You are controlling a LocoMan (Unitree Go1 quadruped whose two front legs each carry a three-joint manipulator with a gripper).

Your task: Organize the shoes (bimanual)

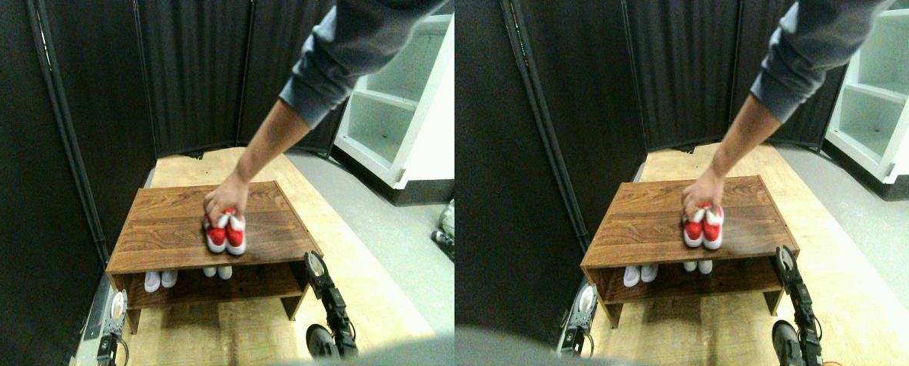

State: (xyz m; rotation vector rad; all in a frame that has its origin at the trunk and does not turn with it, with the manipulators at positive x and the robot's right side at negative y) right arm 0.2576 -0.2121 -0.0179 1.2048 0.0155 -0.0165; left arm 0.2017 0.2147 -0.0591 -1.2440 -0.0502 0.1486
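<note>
Right gripper (316,267) waits low by the rack's (165,229) corner, jaw state unclear; red sneakers (226,235) under a person's hand (224,200) lie up-left, toes toward us.

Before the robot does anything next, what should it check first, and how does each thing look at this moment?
1. Person's hand out of the way: not ok, it is on the red shoes.
2. Red shoes resting on the top of the wooden rack: ok, side by side near its middle.
3. Lower shelf has room: ok, two pale pairs sit there with gaps beside them.
4. Right pincer clear of the rack: cannot tell, it is close to the right front corner.
5. Left pincer ready: cannot tell, too small.
</note>
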